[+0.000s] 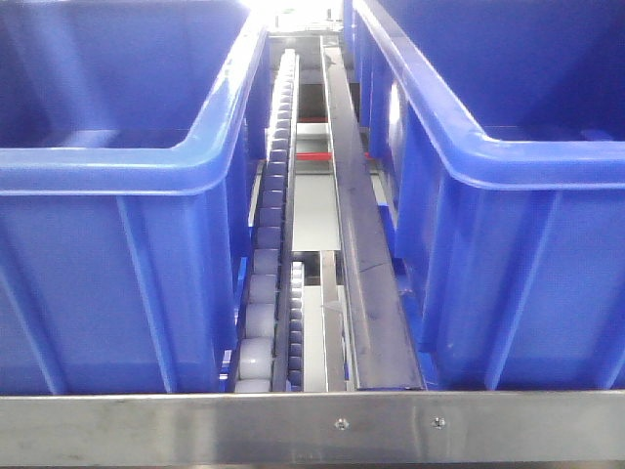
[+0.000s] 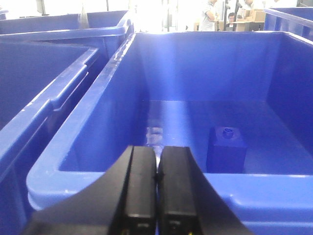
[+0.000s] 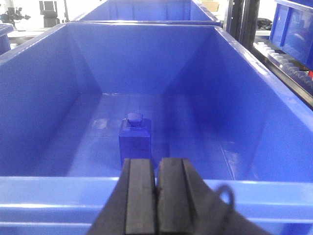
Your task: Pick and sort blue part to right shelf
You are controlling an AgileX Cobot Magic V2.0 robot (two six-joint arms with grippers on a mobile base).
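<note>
The left black claw [image 2: 156, 196] is clenched, its two flat pads pressed together and grasping nothing, just before the rim of a glossy blue plastic bin [image 2: 146, 188]. Inside this bin a dark blue square block with a round cap [image 2: 226, 149] stands upright on the floor. The right black claw [image 3: 155, 200] is clenched too, empty, before a smooth blue plastic crate [image 3: 58, 188] where a blue square part with a small knob [image 3: 135, 139] stands upright. Between two bins runs a grey roller track [image 1: 276, 186].

Bright backlit hall [image 2: 161, 12] beyond steel rail [image 1: 312, 425]
</note>
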